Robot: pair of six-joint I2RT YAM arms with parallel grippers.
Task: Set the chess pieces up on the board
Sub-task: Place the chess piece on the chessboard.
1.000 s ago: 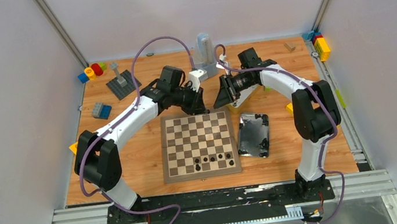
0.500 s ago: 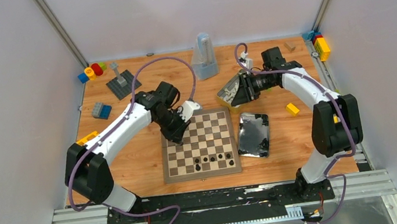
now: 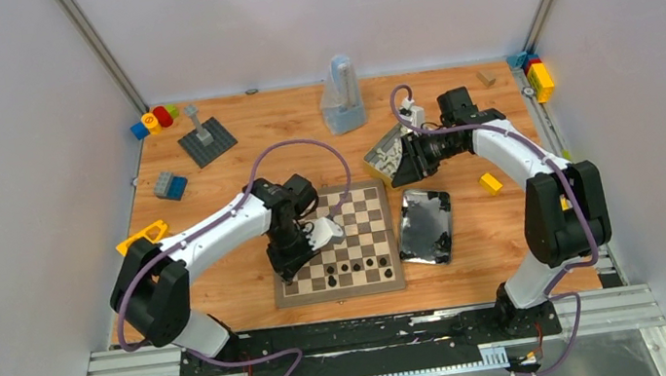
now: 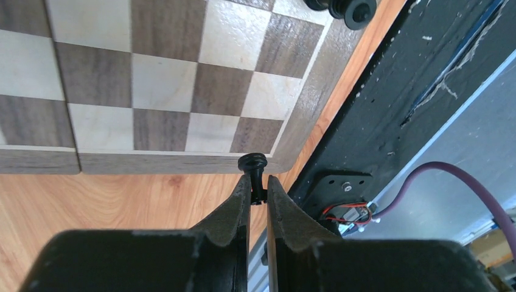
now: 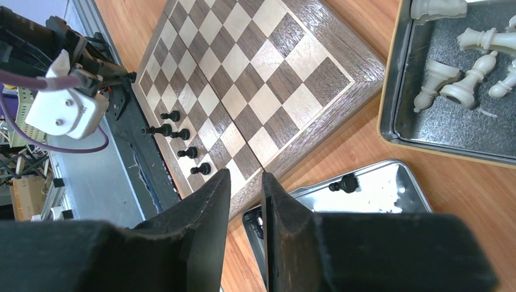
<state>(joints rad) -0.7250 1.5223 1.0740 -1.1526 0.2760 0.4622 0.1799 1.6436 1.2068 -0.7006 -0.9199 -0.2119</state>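
Note:
My left gripper (image 4: 258, 181) is shut on a black pawn (image 4: 252, 162) and holds it over the near left corner of the board (image 4: 158, 91). From above, that gripper (image 3: 287, 269) hangs over the board (image 3: 353, 215) near its left edge. Several black chess pieces (image 3: 368, 264) stand along the board's near rows. My right gripper (image 5: 245, 176) has a narrow gap between its jaws, with nothing in it. It (image 3: 397, 167) hovers beside the tin of white pieces (image 5: 462, 79). Several black pieces lie in the shiny tin (image 3: 426, 224).
A grey studded plate (image 3: 206, 139) and toy blocks (image 3: 154, 121) sit at the back left. A clear grey stand (image 3: 342, 96) is at the back centre. Yellow blocks (image 3: 491, 183) lie to the right, more coloured blocks (image 3: 538, 76) at the far right edge.
My left arm has carried the black pawn from the board's far edge down to its near left corner. My right arm drew back to the right, over the tin of white pieces.

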